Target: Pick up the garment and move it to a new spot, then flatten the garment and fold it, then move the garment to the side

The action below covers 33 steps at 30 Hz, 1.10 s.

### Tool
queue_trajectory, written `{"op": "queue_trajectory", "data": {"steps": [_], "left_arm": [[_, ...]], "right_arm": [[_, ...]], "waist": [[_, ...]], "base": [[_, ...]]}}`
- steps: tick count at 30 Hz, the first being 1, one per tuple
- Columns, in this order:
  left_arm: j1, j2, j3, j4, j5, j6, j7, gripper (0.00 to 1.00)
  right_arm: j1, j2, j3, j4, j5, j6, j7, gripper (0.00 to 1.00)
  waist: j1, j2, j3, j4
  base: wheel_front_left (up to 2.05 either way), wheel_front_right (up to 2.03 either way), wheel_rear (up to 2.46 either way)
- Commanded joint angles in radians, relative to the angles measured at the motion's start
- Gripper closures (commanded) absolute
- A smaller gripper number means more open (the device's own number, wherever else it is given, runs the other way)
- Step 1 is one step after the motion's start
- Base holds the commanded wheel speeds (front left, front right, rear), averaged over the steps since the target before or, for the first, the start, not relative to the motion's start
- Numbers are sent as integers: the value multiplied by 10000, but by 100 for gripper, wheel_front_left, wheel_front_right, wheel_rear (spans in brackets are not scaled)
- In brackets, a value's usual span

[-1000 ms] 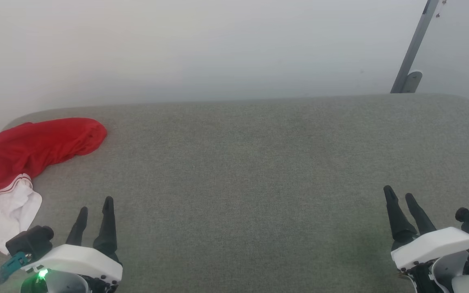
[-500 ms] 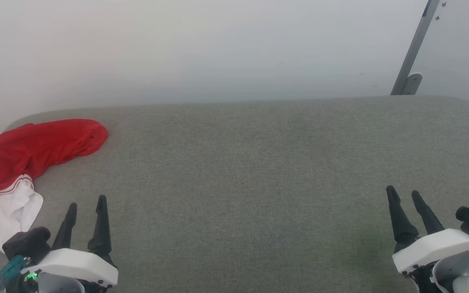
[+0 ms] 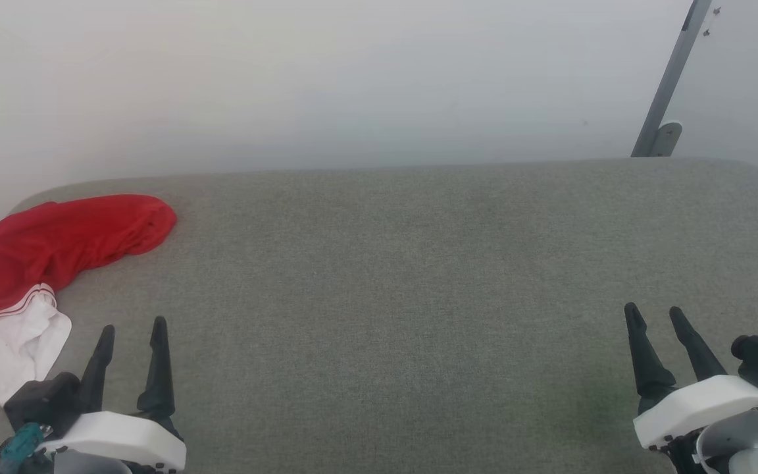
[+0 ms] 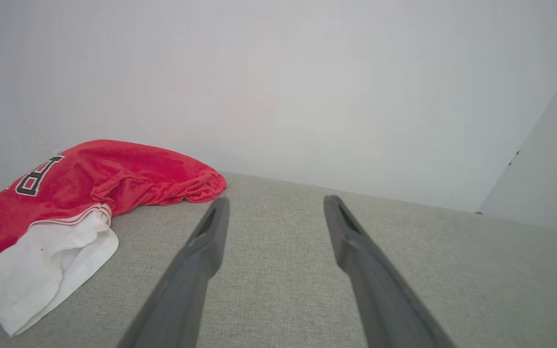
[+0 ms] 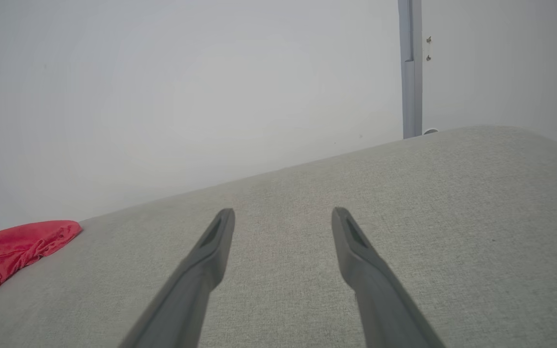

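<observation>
Grey fabric-covered table (image 3: 379, 263) before a plain pale wall (image 3: 353, 79). Your items, left to right:

1. The garment (image 3: 56, 237): red, with a white sleeve and black lettering. It lies crumpled at the table's far-left edge, partly cut off in the head view.
2. Your left pincer (image 3: 133, 323): near the white sleeve, to its right and clear of it. Fingers parted, holding nothing.
3. Your right pincer (image 3: 652, 307): well apart at the lower right. Likewise parted and empty.
4. Grey metal post (image 3: 672, 72): against the wall, far right.
</observation>
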Motion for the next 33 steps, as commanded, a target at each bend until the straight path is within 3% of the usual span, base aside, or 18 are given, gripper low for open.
{"op": "queue_trajectory", "data": {"steps": [1,33], "left_arm": [[100,41,52,-99,271,-27,-102,0],[372,-114,472,-138,2014,-435,-649,0]], "right_arm": [[10,-43,9,-106,-237,6,-118,0],[138,-252,225,-140,-2273,6,-503,0]], "waist": [[0,0,-8,2],[-1,0,-227,-2]], "base": [[0,0,0],[0,0,0]]}}
